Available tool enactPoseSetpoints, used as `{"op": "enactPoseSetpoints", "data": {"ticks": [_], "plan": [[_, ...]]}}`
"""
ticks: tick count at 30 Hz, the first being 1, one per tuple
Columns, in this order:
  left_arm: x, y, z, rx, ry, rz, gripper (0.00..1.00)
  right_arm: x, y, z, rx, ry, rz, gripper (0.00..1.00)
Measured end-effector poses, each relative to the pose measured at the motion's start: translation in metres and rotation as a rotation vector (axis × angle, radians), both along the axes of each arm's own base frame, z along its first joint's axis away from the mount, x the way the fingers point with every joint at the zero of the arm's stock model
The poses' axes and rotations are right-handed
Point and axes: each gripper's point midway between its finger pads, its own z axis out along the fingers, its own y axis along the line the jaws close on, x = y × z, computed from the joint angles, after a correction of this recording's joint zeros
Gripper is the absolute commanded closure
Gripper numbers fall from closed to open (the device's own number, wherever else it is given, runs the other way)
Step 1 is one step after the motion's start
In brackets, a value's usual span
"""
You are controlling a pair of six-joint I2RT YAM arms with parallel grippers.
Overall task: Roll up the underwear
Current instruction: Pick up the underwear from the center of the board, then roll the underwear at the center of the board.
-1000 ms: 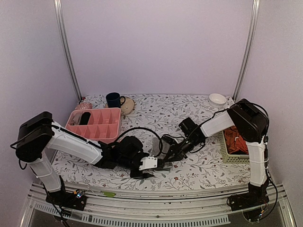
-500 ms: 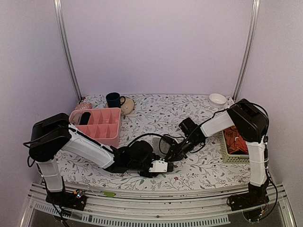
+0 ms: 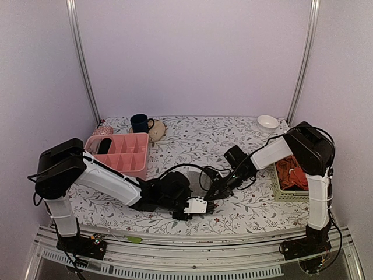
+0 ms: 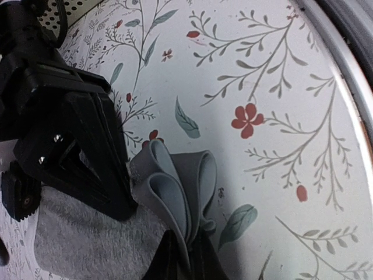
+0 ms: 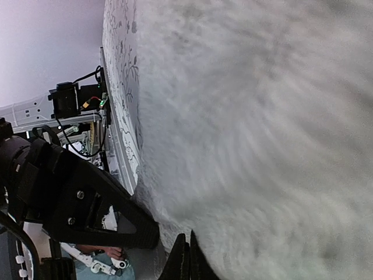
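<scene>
Left gripper (image 4: 182, 259) is clamped on the folded hem of the underwear (image 4: 87, 245), the right gripper (image 5: 183, 256) pinching it just beside.

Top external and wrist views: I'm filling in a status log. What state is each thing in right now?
underwear: partly folded, pale hem bunched into loops.
left gripper: shut on the underwear's bunched fold.
right gripper: shut on the underwear's edge.
mug: upright.
pink organizer: dark item in one corner compartment.
basket: holding orange-red garments.
bowl: upright.
</scene>
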Motion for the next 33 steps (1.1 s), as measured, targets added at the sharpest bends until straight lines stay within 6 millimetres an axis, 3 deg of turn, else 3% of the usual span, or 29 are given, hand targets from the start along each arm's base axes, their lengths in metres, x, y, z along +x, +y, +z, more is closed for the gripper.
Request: {"op": "enactPoseSetpoints", "data": {"ticks": [6, 9, 11, 14, 16, 18, 19, 20, 26, 29, 33], "plan": [[-0.004, 0.0, 0.005, 0.003, 0.164, -0.012, 1.0, 0.018, -0.035, 0.017, -0.053, -0.108, -0.118, 0.73], [-0.008, 0.0, 0.01, 0.012, 0.271, -0.012, 1.0, 0.035, -0.054, 0.046, -0.046, -0.24, -0.202, 0.67], [-0.008, 0.0, 0.017, 0.002, 0.348, -0.013, 1.0, 0.04, -0.063, 0.071, -0.018, -0.349, -0.246, 0.58], [-0.002, 0.002, 0.027, -0.026, 0.467, -0.005, 1.0, 0.03, -0.073, 0.101, 0.036, -0.483, -0.295, 0.47], [0.004, 0.006, 0.028, -0.036, 0.553, 0.007, 1.0, 0.016, -0.082, 0.111, 0.062, -0.553, -0.325, 0.4], [0.005, 0.01, 0.025, -0.035, 0.613, 0.012, 1.0, 0.004, -0.091, 0.115, 0.063, -0.597, -0.352, 0.25], [0.005, 0.012, 0.022, -0.029, 0.642, 0.016, 1.0, -0.001, -0.095, 0.119, 0.065, -0.627, -0.363, 0.09], [0.003, 0.014, 0.019, -0.02, 0.671, 0.019, 1.0, -0.003, -0.098, 0.127, 0.075, -0.663, -0.378, 0.0], [-0.008, 0.014, 0.001, 0.021, 0.789, 0.001, 1.0, -0.002, -0.108, 0.205, 0.225, -0.914, -0.473, 0.01], [-0.008, 0.012, 0.001, 0.022, 0.817, -0.005, 1.0, -0.003, -0.105, 0.213, 0.263, -0.914, -0.473, 0.0], [-0.007, 0.01, 0.0, 0.025, 0.854, -0.01, 1.0, -0.008, -0.084, 0.193, 0.254, -0.826, -0.365, 0.05]]}}
